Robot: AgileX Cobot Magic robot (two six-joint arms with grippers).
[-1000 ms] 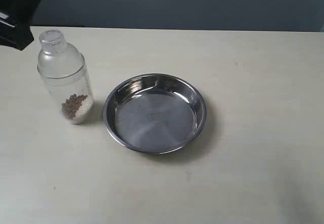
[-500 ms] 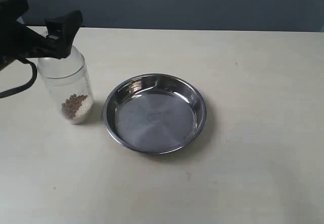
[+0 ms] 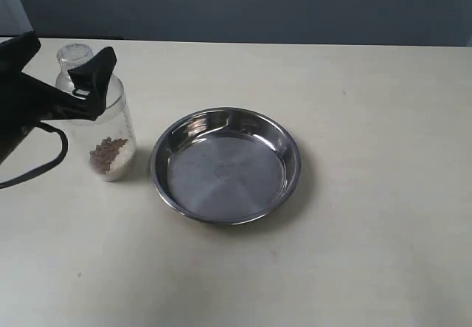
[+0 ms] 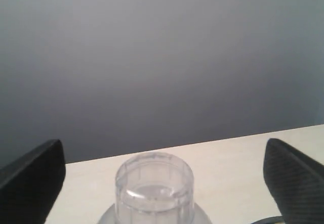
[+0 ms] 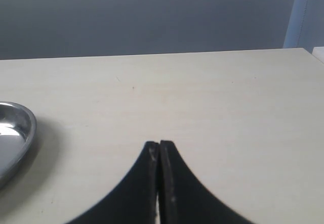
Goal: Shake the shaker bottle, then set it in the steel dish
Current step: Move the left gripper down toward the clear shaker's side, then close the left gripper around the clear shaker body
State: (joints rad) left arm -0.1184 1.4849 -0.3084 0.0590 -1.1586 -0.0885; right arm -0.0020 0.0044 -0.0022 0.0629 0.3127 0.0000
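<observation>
The shaker bottle (image 3: 103, 131) stands upright on the table at the left, brown granules at its bottom. My left gripper (image 3: 71, 46) is open, its black fingers (image 3: 94, 76) level with the bottle's shoulder, one on either side. In the left wrist view the clear cap (image 4: 154, 186) rises between the two wide-apart fingers (image 4: 33, 178), touching neither. The steel dish (image 3: 225, 168) lies empty just right of the bottle, and its rim (image 5: 15, 133) shows in the right wrist view. My right gripper (image 5: 159, 144) is shut on nothing, above bare table; the exterior view does not show it.
A pale table (image 3: 369, 253) carries everything, with a dark wall (image 3: 258, 6) behind its far edge. A black cable (image 3: 44, 166) loops from the left arm beside the bottle.
The left arm came in from the upper left corner and sank around the bottle's top. Bottle and dish have not moved.
</observation>
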